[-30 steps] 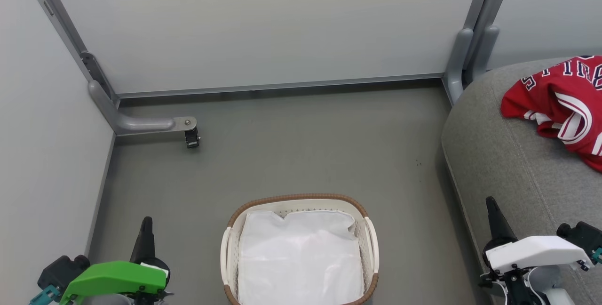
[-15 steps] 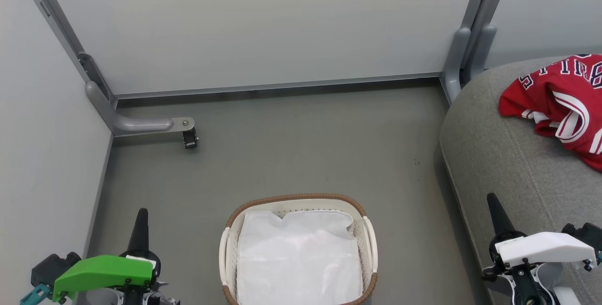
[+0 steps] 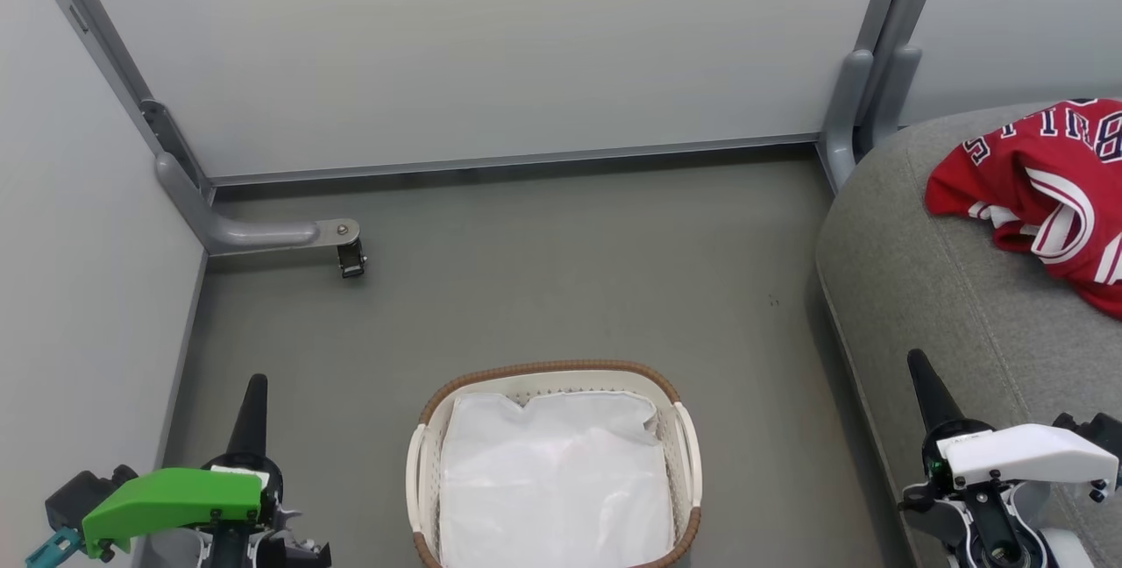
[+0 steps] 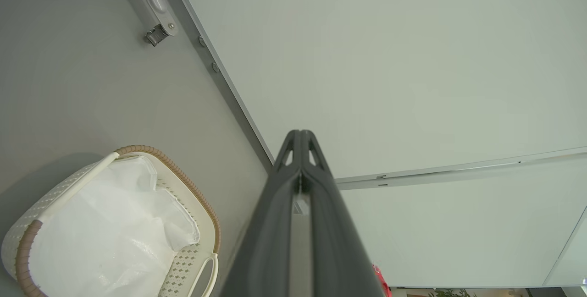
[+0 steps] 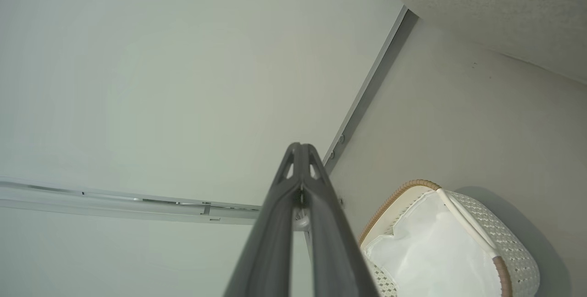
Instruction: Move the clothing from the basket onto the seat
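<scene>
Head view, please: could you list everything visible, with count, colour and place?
clothing: one heap, red with white trim, on the seat, far right
basket: one, cream with brown rim, floor, bottom centre
white sheet: one, white, lining the basket
seat: one, light grey, right side
caster foot: one, grey with black wheel, floor, back left
wall panels: several, pale grey, behind and left
left gripper: one, dark fingers, green cover, shut, lower left
right gripper: one, dark fingers, white cover, shut, lower right
</scene>
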You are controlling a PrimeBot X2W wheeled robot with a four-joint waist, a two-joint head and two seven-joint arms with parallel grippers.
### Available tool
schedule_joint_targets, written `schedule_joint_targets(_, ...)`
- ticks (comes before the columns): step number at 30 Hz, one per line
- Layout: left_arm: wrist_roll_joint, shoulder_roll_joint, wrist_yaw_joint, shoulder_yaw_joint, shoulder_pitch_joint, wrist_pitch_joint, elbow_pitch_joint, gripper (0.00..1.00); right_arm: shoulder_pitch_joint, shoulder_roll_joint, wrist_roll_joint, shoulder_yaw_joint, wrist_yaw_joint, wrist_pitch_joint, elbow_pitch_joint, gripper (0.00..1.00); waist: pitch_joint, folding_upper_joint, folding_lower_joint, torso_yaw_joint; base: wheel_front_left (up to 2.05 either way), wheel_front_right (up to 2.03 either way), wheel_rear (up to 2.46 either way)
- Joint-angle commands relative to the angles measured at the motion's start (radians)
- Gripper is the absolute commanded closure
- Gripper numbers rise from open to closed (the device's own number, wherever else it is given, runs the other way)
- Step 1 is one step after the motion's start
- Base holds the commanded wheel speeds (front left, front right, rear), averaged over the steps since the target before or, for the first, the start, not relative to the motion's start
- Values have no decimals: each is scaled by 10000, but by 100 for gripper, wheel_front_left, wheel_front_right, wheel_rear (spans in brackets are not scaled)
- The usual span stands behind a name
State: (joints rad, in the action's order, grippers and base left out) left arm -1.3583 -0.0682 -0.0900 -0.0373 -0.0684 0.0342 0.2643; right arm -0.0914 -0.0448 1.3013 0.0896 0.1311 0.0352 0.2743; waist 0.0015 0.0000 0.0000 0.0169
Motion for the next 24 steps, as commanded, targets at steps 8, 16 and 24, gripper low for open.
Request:
schedule_joint_targets(8,-680,56,-163,-246,-282,217,-115,100,-155,-63,827,96,-4,211,-155,100,3,0,0,-34,0,0,0)
schedule_joint_targets(16,-1189,85,-240,-409,-334,378,-148,100,-183,-69,1450,141,-5,380,-205,100,6,0,0,-67,0,0,0)
schedule_joint_targets(24,-1667,119,-307,-540,-385,546,-174,100,-206,-74,2034,182,-5,524,-249,100,9,0,0,-99,0,0,0)
